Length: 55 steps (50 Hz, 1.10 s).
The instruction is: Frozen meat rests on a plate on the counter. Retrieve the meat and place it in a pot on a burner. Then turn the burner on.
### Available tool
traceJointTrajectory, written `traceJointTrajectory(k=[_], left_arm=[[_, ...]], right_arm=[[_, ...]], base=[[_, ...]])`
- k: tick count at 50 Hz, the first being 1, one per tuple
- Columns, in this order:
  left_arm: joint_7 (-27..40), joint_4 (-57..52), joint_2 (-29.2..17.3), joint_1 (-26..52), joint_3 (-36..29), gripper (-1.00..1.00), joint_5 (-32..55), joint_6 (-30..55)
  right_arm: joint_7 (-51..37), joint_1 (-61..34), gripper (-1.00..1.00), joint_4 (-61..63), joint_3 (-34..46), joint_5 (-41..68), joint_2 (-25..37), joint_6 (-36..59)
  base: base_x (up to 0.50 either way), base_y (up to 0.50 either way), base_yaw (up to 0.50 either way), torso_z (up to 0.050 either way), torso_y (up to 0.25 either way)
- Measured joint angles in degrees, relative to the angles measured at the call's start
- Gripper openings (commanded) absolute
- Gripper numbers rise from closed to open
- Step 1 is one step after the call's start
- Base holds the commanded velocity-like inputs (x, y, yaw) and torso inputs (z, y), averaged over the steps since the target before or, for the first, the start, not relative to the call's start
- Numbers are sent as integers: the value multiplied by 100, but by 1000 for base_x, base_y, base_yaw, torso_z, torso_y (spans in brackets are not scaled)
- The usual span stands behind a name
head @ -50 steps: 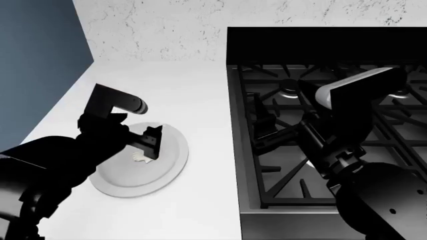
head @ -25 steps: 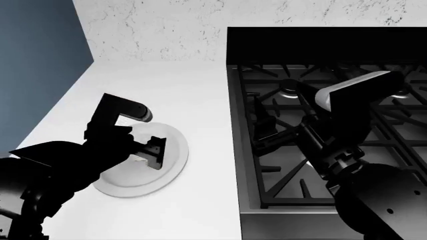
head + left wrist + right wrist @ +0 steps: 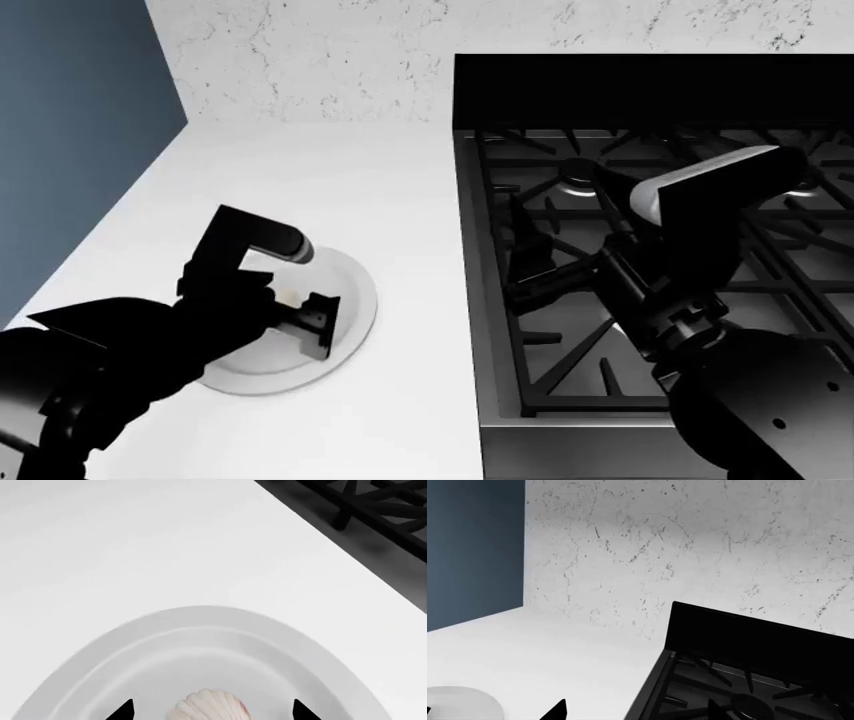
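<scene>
We found the meat (image 3: 208, 706), a ridged cream shell-shaped lump, lying on the plate (image 3: 200, 625), between the tips of the left gripper (image 3: 210, 710), whose jaws stood apart on either side without visibly touching it. From the head camera the left arm covered most of the plate (image 3: 350, 285) and hid part of the meat. The plate was smooth, pale grey, shallow-rimmed, and sat on the plain white bench (image 3: 360, 180). Beside it stood the stove (image 3: 561, 330) with black iron grates; a burner (image 3: 582, 180) showed near the back. The right gripper (image 3: 637, 712) hung above the stove's left edge, jaws apart, holding nothing. Behind ran a speckled wall (image 3: 694, 545).
</scene>
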State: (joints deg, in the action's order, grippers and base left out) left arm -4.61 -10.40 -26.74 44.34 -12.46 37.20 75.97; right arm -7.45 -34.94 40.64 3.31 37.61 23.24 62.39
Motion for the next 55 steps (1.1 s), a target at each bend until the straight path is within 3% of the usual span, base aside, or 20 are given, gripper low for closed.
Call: traceJointTrajectory(k=[55], left_arm=[[291, -247, -122, -150, 201, 100, 338, 255]], right_arm=[[-73, -23, 100, -68, 119, 81, 73, -130]], base=[[0, 0, 0, 0, 0]])
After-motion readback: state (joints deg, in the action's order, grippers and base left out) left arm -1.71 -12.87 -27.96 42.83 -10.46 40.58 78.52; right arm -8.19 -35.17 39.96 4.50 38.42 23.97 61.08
